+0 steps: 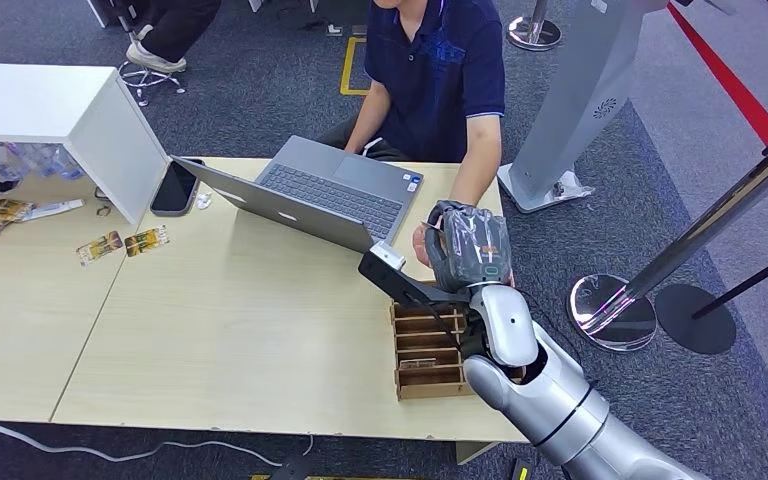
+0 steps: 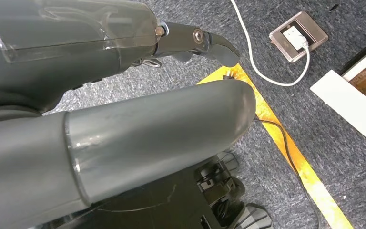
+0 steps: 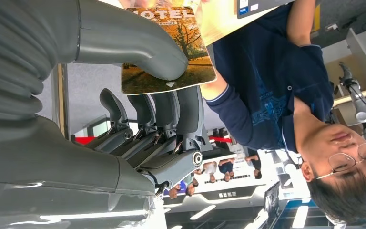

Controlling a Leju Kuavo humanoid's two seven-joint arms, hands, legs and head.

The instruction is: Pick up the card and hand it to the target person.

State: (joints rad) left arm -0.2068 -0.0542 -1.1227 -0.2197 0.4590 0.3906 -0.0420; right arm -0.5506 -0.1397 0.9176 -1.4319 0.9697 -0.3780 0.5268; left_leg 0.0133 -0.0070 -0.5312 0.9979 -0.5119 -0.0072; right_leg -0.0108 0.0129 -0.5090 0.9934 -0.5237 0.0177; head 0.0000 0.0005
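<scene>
My R arm reaches up from the table's near-right corner toward its far-right edge. R hand [image 1: 470, 250] raised, back of hand up, thumb pressed on the card [image 3: 171, 52] w/ fingers [image 3: 171, 114] under it. L hand [image 2: 124, 114] hangs low, fingers straight, nothing in it.

— What's sitting on that pale wooden worktop [image 1: 210, 330]?
— An open laptop [image 1: 315, 195] at the far edge, a dark phone [image 1: 174, 187] beside it, and a wooden slotted rack [image 1: 426, 350] near the front right corner.
— And left?
— Two small cards [image 1: 122, 243] lying flat.
</scene>
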